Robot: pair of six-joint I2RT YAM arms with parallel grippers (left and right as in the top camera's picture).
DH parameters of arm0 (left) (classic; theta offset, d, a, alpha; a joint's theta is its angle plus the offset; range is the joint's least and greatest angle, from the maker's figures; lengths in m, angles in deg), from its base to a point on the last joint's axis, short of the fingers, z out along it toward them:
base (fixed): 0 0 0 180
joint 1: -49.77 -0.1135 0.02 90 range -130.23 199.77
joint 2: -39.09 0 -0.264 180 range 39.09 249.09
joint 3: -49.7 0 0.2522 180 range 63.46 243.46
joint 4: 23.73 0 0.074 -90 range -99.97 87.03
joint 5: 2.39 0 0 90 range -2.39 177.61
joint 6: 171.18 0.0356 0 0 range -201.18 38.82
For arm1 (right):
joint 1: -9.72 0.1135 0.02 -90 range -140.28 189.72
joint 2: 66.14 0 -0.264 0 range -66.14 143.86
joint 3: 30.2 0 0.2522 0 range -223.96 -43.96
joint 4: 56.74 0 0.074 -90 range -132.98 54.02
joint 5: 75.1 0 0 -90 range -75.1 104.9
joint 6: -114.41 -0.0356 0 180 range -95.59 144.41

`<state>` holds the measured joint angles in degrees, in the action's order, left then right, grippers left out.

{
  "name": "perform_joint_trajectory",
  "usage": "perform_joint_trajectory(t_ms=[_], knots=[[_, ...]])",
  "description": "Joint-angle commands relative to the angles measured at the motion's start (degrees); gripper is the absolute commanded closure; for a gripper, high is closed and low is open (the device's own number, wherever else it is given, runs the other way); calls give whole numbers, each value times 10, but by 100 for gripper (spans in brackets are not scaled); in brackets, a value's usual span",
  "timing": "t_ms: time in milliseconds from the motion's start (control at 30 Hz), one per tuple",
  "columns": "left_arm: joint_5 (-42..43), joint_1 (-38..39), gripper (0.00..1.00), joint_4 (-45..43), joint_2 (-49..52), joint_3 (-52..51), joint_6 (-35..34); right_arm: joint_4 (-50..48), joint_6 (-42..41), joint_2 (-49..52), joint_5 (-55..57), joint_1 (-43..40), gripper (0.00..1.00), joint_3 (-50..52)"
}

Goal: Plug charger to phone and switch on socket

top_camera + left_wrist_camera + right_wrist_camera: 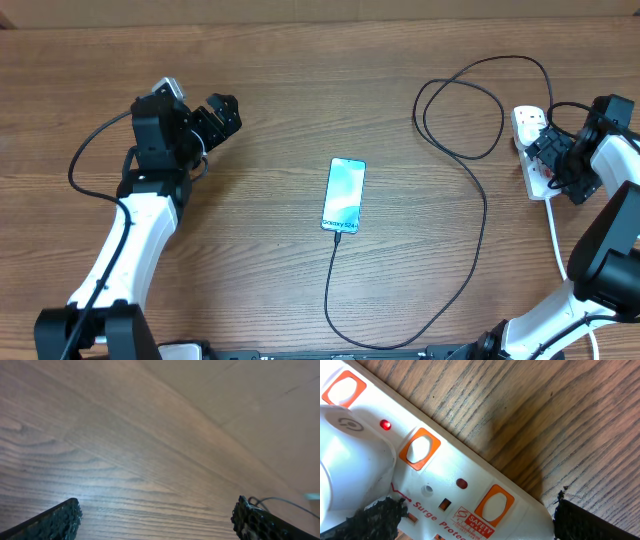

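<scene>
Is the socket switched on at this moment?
On, apparently: in the right wrist view a red lamp glows on the socket beside the white adapter; the next lamp along is dark.

The phone (343,195) can be reached from the left across bare table (270,130), while the stretch between it and the socket (526,121) is crossed by the charger (486,205).
</scene>
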<state>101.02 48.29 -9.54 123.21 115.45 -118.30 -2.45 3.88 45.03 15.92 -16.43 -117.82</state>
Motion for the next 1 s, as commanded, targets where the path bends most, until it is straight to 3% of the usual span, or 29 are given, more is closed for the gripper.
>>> perform_joint_trajectory(t_ms=[0, 600, 967], knots=[[-5, 1, 1, -2, -31, -1, 11, -13, 11, 11, -11, 13, 0, 7], [-16, 0, 0, 4, -99, -2, 23, -13, 11, 11, -11, 13, 0, 7], [-111, 1, 0, 230, -119, -20, 33, -13, 11, 11, -11, 13, 0, 7]])
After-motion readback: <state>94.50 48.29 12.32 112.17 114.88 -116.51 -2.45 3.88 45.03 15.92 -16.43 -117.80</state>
